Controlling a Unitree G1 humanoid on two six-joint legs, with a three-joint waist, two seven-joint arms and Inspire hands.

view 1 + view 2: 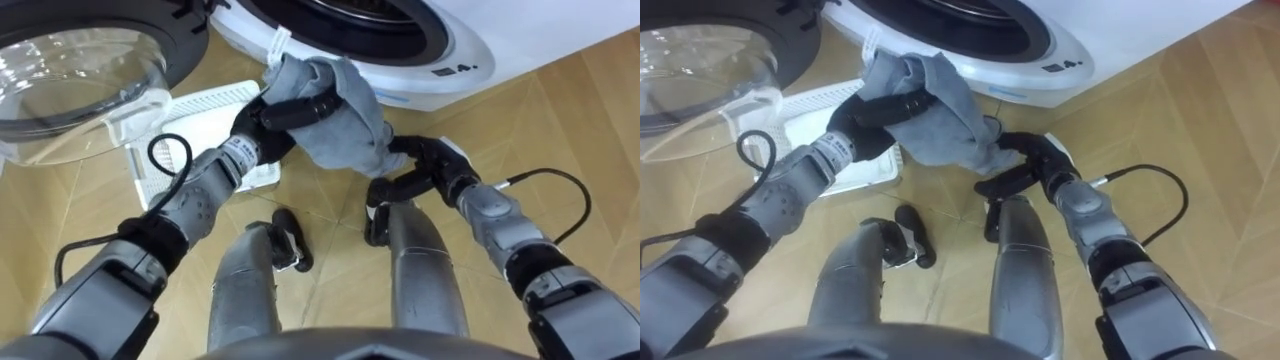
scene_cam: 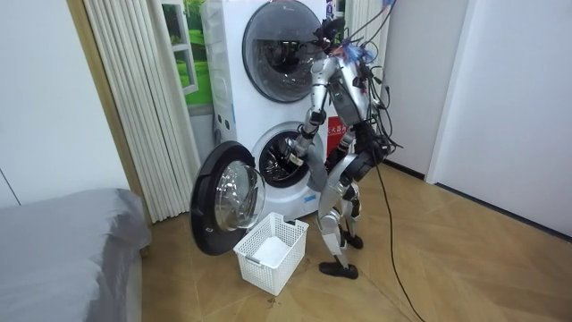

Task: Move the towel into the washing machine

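A grey-blue towel hangs bunched in front of the washing machine's open drum. My left hand is shut on its upper part, just below the drum's rim. My right hand is at the towel's lower right corner, fingers open by the hanging end. In the room view I stand bent slightly toward the lower machine, the towel dangling at the opening.
The round glass door stands swung open at my left. A white laundry basket sits on the wooden floor below the door. A second machine is stacked above. A grey bed lies at the room view's left.
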